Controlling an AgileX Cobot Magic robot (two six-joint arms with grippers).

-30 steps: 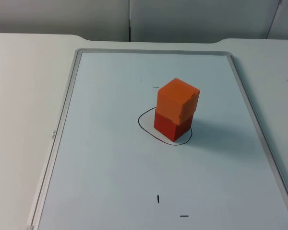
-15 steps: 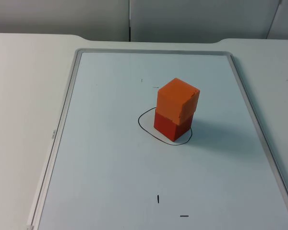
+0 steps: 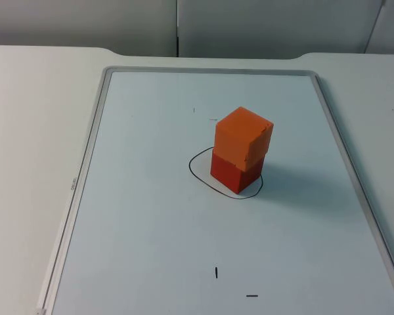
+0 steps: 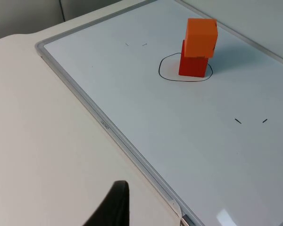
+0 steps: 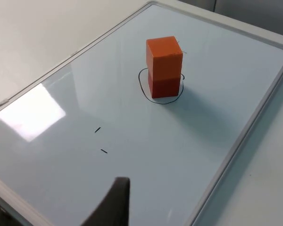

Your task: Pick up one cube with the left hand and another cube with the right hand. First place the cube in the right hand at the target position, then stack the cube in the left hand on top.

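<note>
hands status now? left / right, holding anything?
Left hand: back over the bare table beside the whiteboard, holding nothing; open or closed cannot be told.
Right hand: back over the whiteboard, holding nothing; cannot be told.

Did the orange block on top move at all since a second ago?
No. The orange cube sits in the same spot on the red cube, inside the drawn black ring as before.

Framed whiteboard (image 3: 151, 216) flat on white table (image 3: 33, 131); grey partition wall (image 3: 85, 23) behind.

The orange cube (image 3: 243, 136) and red cube (image 3: 234, 174) look matt; the whiteboard (image 3: 151, 216) is glossy, smooth, metal-framed
</note>
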